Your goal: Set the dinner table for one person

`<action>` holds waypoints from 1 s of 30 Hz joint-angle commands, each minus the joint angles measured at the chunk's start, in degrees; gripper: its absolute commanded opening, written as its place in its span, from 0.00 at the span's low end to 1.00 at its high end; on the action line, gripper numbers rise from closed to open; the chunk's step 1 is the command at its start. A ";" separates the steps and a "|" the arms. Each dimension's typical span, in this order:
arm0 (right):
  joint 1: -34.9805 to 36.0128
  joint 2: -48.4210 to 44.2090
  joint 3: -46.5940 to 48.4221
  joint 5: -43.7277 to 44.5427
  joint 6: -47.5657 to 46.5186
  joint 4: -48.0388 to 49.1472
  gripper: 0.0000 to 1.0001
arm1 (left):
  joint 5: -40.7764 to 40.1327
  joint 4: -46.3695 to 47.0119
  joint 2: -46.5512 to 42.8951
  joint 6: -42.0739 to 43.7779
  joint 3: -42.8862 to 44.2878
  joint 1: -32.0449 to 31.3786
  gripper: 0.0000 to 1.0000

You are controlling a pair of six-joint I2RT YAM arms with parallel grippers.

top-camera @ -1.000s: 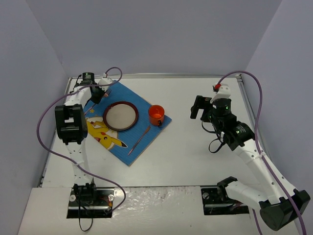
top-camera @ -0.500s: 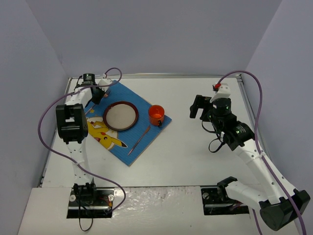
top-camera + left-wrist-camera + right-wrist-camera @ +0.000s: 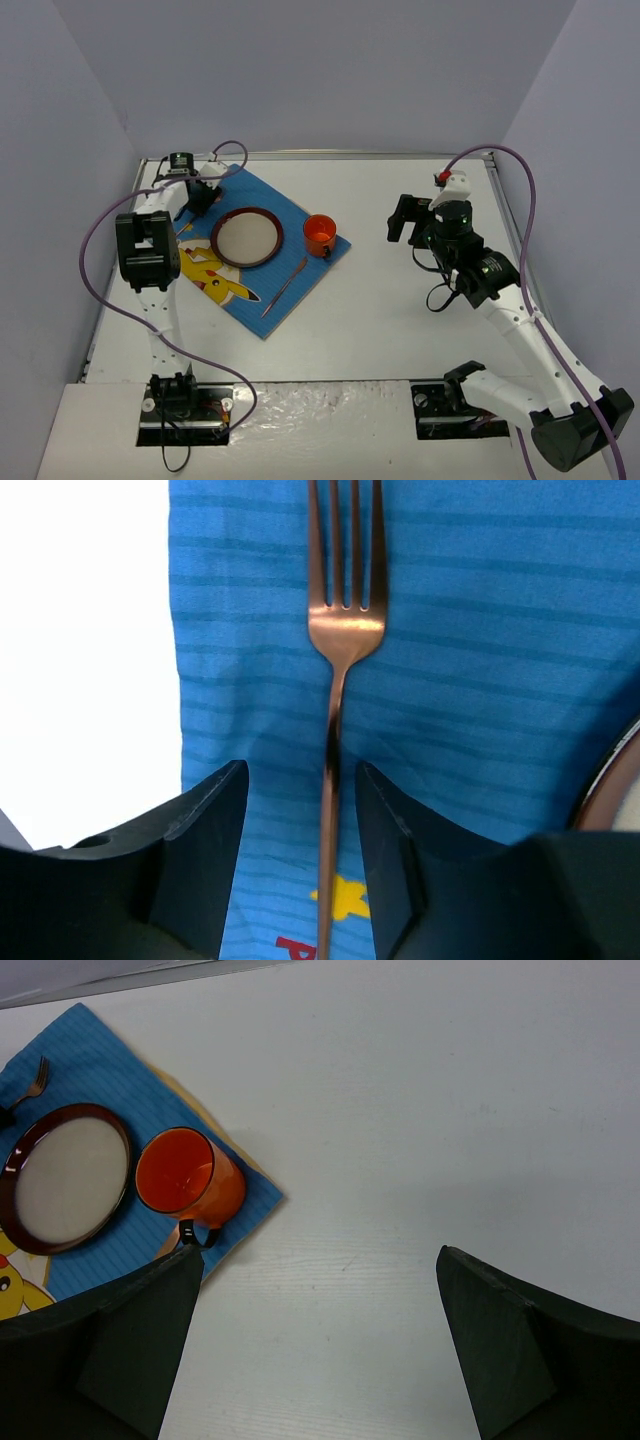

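On the white dinner table [image 3: 400, 330] lies a blue placemat [image 3: 255, 190] with a brown-rimmed plate [image 3: 246, 236], an orange mug [image 3: 320, 234] and a copper knife [image 3: 286, 284]. A copper fork [image 3: 345, 630] lies flat on the mat left of the plate, tines pointing away. My left gripper [image 3: 300, 770] hangs low over its handle, open, with a gap on each side of the handle. My right gripper [image 3: 320, 1255] is wide open above bare table to the right of the mug [image 3: 185, 1175], holding nothing.
The placemat's left edge [image 3: 175, 680] runs close beside the left finger, with bare table beyond it. The plate rim [image 3: 610, 780] is just right of the left gripper. Grey walls close in the table on three sides. Purple cables loop over both arms.
The left jaws have parted and let go of the fork, which now lies on the placemat. The right arm has not moved.
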 commanded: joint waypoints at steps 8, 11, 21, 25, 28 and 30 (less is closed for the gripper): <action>-0.23 -2.48 1.56 3.22 -2.73 3.54 1.00 | 0.67 1.58 -12.08 -5.42 3.06 0.08 0.92; -0.23 -4.40 1.87 4.37 -4.00 3.47 1.00 | 1.32 3.20 -19.16 -11.58 2.67 0.08 0.95; -0.17 -13.00 1.35 9.38 -7.14 3.15 1.00 | -9.99 3.16 -47.06 -36.36 -8.31 0.17 0.97; -0.10 -16.95 0.60 11.82 -8.03 2.64 1.00 | -14.56 0.91 -60.12 -43.11 -16.50 0.21 0.97; 0.03 -20.40 -1.48 14.46 -7.99 2.51 1.00 | -16.18 -2.16 -68.80 -46.07 -23.16 0.16 0.97; 0.12 -23.48 -2.47 16.51 -8.44 2.59 1.00 | -17.00 -6.23 -75.08 -45.91 -25.68 -0.20 0.97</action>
